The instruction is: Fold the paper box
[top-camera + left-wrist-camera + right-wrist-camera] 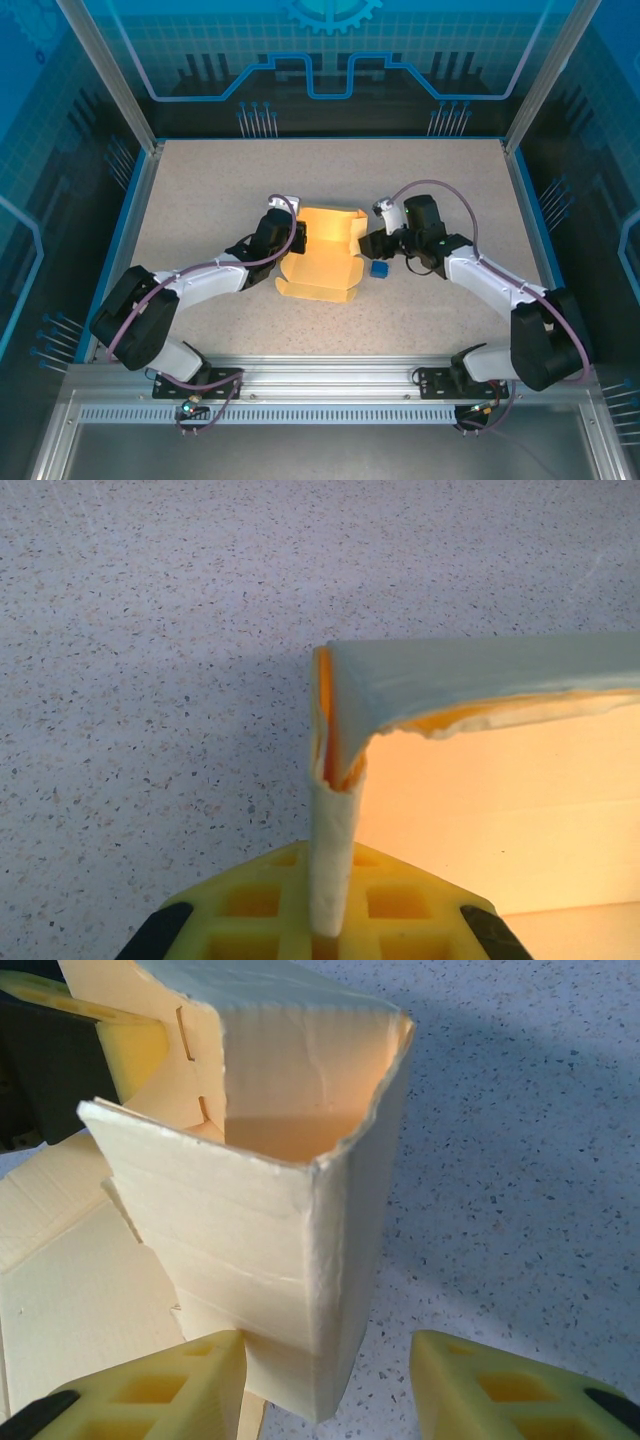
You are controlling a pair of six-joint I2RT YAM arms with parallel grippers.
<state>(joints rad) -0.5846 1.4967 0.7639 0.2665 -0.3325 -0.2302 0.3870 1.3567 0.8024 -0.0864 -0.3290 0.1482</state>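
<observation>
The paper box (325, 262) is pale yellow cardboard lying half-formed in the middle of the table, its far walls raised and a flat flap spread toward me. My left gripper (297, 240) is at the box's left side, shut on a folded wall edge (335, 860) that stands pinched between its yellow fingers (250, 910). My right gripper (375, 245) is at the right far corner. It is open and straddles that upright corner (330, 1290): the left finger (170, 1385) touches the wall, and the right finger (500, 1390) stands apart over bare table.
A tiny blue cube (379, 269) lies on the speckled table (200, 190) just right of the box, below my right gripper. Metal frame rails and blue panels enclose the table on all sides.
</observation>
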